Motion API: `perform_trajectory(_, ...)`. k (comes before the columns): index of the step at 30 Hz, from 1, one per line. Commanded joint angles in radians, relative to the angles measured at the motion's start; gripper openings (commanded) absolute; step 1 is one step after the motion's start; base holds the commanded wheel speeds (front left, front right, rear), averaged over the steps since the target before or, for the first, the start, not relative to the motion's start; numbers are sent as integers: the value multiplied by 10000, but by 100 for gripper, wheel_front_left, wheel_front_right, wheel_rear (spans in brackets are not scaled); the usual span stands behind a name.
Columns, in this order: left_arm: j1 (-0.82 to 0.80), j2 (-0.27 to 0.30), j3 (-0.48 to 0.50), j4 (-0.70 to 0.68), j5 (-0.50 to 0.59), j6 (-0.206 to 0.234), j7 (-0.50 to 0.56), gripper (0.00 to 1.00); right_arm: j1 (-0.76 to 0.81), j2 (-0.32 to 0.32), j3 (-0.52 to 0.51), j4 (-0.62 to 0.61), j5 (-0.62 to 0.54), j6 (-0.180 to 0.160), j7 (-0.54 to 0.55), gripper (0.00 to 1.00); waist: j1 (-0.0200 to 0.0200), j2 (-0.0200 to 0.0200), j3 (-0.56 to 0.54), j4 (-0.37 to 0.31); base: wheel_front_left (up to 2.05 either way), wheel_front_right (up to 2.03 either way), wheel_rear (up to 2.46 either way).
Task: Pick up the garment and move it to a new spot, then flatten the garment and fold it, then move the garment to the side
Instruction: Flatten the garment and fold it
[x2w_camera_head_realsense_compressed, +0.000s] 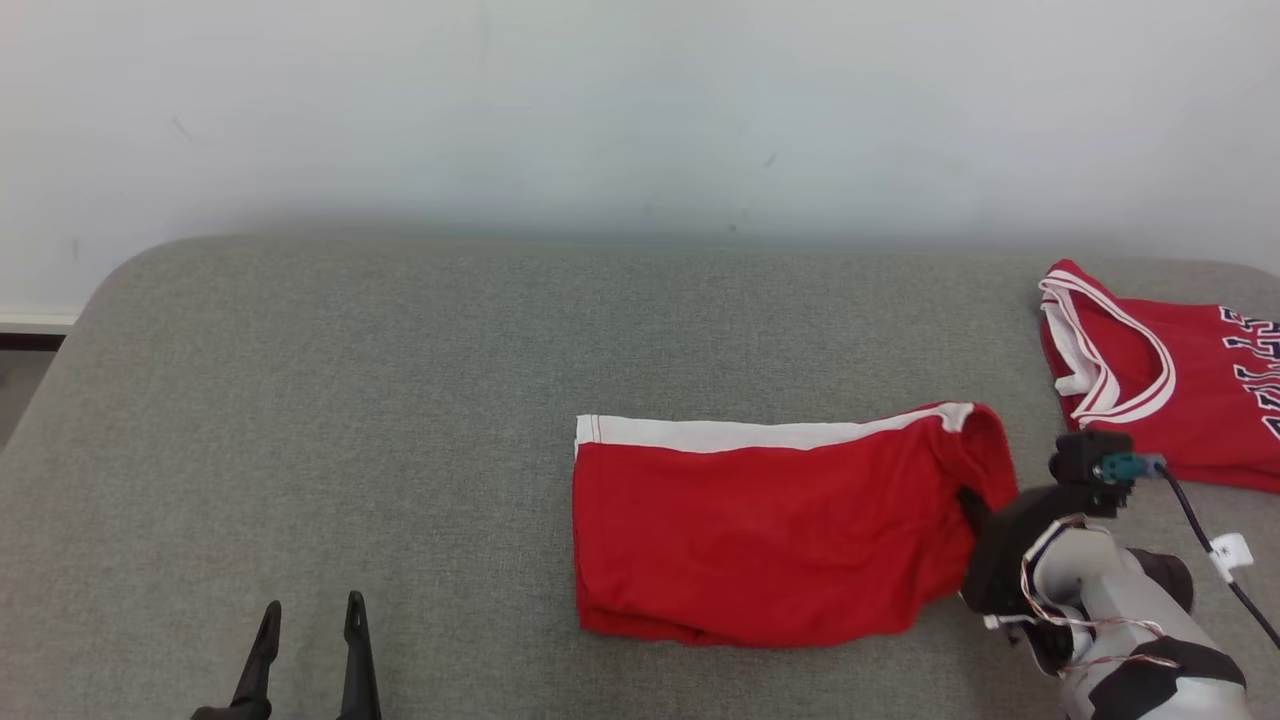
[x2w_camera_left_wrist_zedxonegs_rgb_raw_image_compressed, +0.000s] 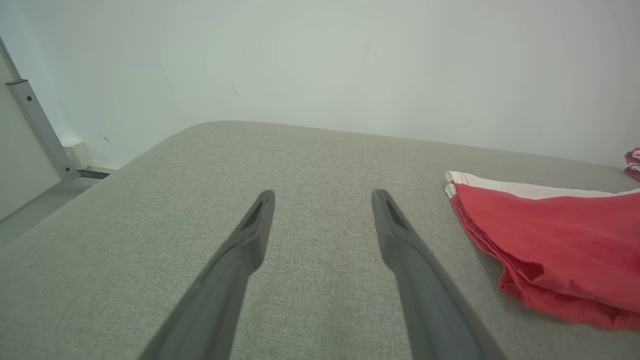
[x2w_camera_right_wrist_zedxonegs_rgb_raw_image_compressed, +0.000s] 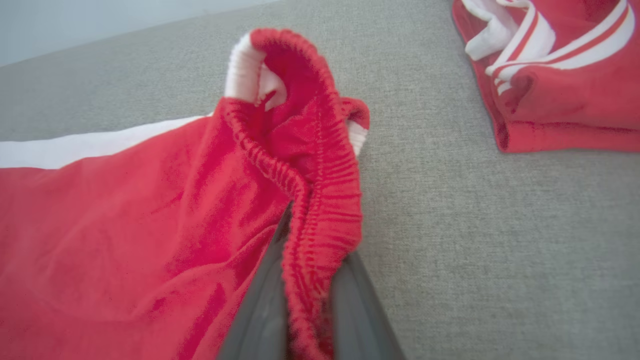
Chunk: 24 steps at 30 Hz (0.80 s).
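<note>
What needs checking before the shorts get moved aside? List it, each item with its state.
1. Right gripper shut on the waistband of the shorts: ok.
2. Grip catches every folded layer: cannot tell.
3. Shorts folded, edges roughly stacked: ok.
4. Left gripper open, apart from the shorts: ok.
5. Bare cushion to the shorts' left: ok.
6. Free room on the right: not ok, a jersey lies there.
</note>
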<state>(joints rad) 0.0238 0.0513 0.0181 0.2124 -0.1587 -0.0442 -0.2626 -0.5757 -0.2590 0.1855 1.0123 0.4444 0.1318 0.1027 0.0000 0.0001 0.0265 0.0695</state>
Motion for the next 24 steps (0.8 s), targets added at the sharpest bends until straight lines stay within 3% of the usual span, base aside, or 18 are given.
perform_trajectory(1,155,-13,31,-17,-17,2,-33,100,35,107,133,-420,525,-30,318,0,0,-1,-1,-90,0,0,0)
perform_trajectory(7,143,-15,-35,46,-90,16,-33,100,480,346,487,-2884,3272,-30,2204,0,0,-1,-60,-89,0,0,0)
perform_trajectory(13,-38,-13,-137,130,-205,44,-33,100,738,768,498,-4734,4781,-29,3403,0,0,-1,2,175,0,0,0)
perform_trajectory(17,-149,-14,-240,169,-287,38,-33,100,628,1455,412,-5021,5024,-29,3707,0,0,-1,93,394,0,0,0)
perform_trajectory(24,-302,-12,-474,305,-395,8,-33,100,355,1997,1045,-4194,3830,-29,3149,0,0,-1,210,855,0,0,0)
